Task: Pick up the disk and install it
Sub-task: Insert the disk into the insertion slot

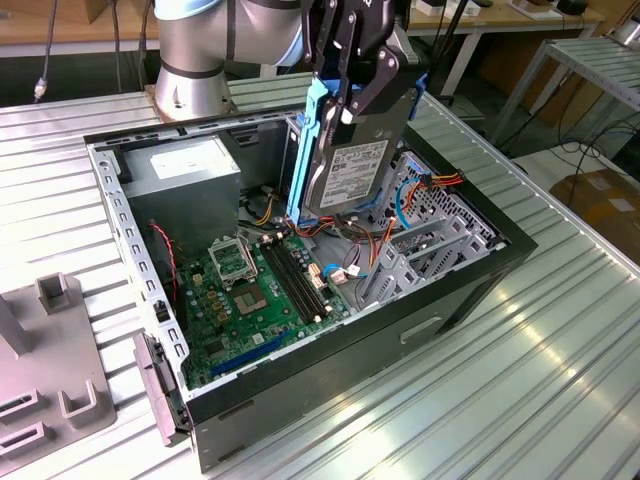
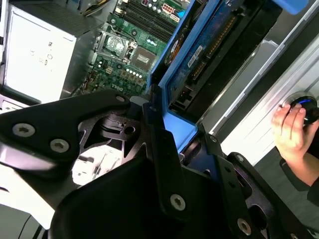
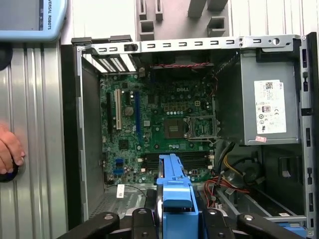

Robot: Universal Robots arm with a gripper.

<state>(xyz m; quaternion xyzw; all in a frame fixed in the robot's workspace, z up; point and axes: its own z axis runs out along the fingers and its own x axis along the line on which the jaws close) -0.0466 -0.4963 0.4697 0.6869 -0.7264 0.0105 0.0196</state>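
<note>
The gripper (image 1: 360, 95) hung over the open computer case (image 1: 330, 345) with its fingers (image 1: 372, 85) clenched on the disk (image 1: 350, 170). The drive stood on edge with its label face turned toward the exterior camera. Its lower end was just above the tangle of cables (image 1: 345, 235) beside the motherboard (image 1: 255, 290), and it was not seated in anything that I could see. The hold was at the upper end, on the blue bracket (image 1: 303, 150) that frames the drive — in both wrist views the blue plastic sat between the black fingers. The grey power-supply box (image 1: 185, 175) lay at the far left of the case in the exterior view, well apart from the drive. In the first wrist view a person's hand (image 3: 9, 149) rested on the table (image 1: 540, 390) beside the case.

I took the disk for a dense, stiff thing, heavy for its bulk, with smooth metal faces that would slip under a light pinch. It would not forgive a knock against the chassis. The bracket's rails looked the sound place to grip — plastic with some give, clear of the label face and the connector end.
</note>
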